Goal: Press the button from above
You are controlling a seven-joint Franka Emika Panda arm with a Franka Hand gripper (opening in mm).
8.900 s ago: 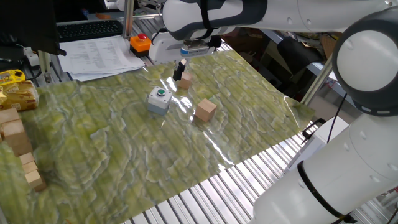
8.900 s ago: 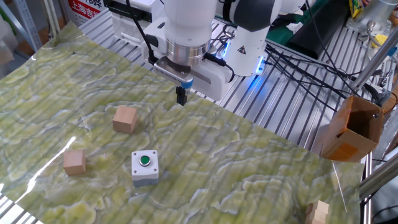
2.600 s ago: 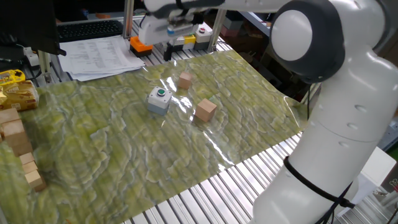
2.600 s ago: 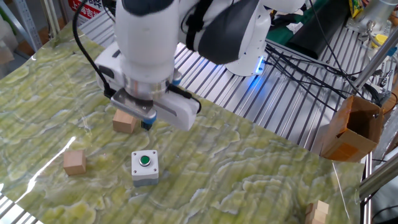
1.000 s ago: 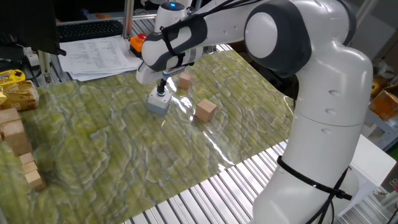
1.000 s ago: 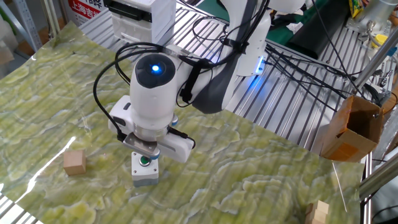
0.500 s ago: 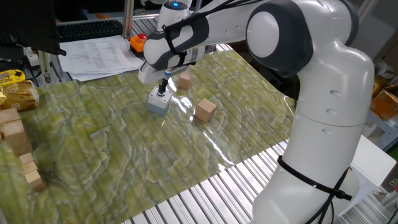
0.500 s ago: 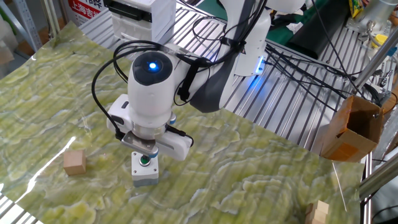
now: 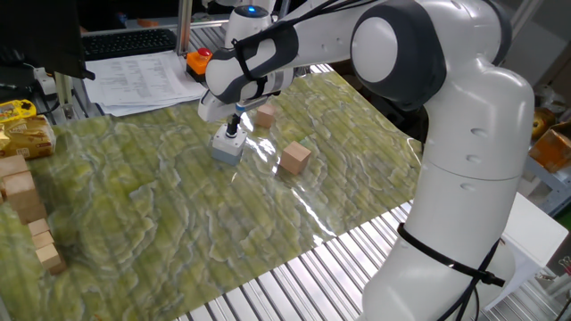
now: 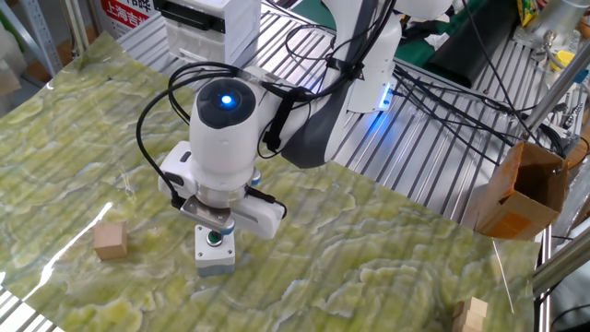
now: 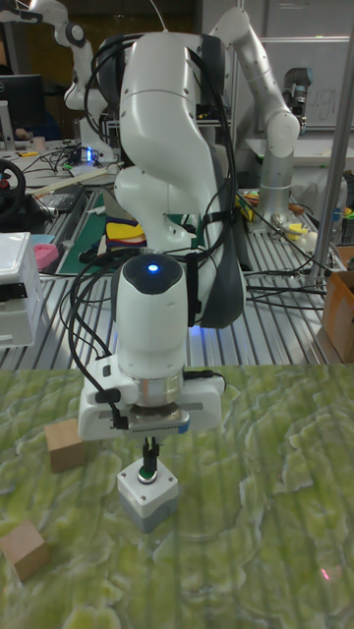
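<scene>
The button (image 10: 214, 239) is a small green disc with a white ring on top of a light grey square box (image 10: 213, 259), near the front of the mat. My gripper (image 10: 215, 233) points straight down over it, fingers shut together, tips right at the button's top. The tall fixed view shows the thin black fingers (image 11: 148, 454) meeting the green button (image 11: 147, 475) on its box (image 11: 148, 494). Seen from the other side, the gripper (image 9: 235, 126) covers the button and only the grey box (image 9: 225, 148) shows. Whether the button is pushed in I cannot tell.
Two wooden cubes (image 9: 265, 114) (image 9: 295, 158) lie beside the box on the green mat (image 9: 178, 214). An orange box with a red button (image 9: 201, 61) and papers (image 9: 143, 80) sit at the back. A stack of wooden blocks (image 9: 27, 209) stands at the mat's left edge.
The arm came from the back of the mat to over the grey box and lowered onto the button. Over the last second it has barely shifted.
</scene>
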